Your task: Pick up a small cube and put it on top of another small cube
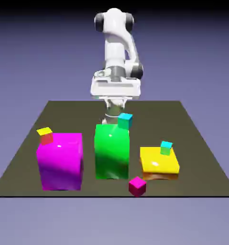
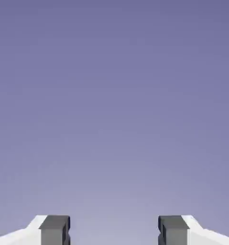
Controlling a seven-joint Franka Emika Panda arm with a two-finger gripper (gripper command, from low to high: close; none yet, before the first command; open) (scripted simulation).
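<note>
Claw Hangs Open as Small Cubes Perch on Big Blocks

The white Franka Panda arm points its claw at the blue-violet backdrop, with the two grey fingertips spread wide and nothing between them. On the dark desk, three larger blocks stand in a loose row.

At the exterior view's left, a small cube with a yellow top and red side shows at the upper left corner of the tall magenta block. In the middle, a small cyan cube shows at the upper right corner of the tall green block. At the exterior view's right, a smaller cyan-topped cube with a green side appears on the low, flat yellow block.

A small magenta cube lies near the desk's front edge, in front of the gap between the green and yellow blocks.
</note>
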